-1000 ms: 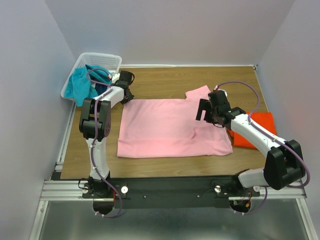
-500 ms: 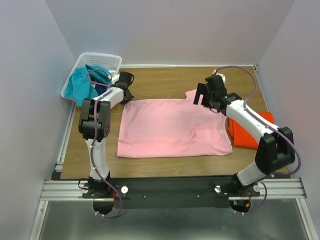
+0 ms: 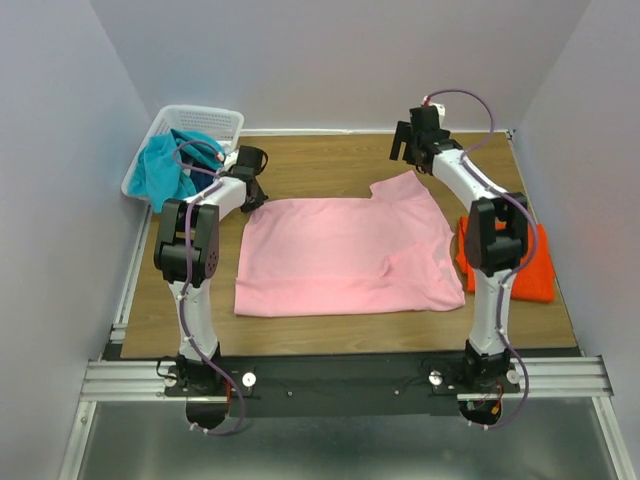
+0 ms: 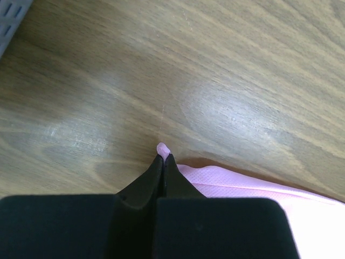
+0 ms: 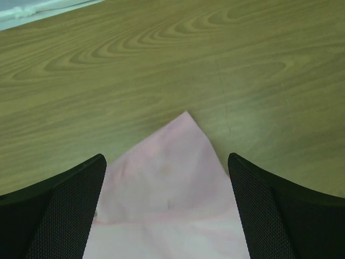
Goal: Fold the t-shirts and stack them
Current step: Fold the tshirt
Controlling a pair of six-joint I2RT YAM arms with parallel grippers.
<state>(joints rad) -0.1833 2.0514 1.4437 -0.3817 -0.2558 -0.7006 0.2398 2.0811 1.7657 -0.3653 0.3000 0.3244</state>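
Our left gripper is pinched shut on just a corner tip of the soft light pink t-shirt spread on the wooden table; our right gripper hangs wide open, empty, over its sleeve point. A tug could slip that thin pinch

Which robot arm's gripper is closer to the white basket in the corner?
Left. The left gripper pinches a corner of the pink shirt a short way right of the basket. The right gripper hangs open over the shirt's sleeve, far off on the other side.
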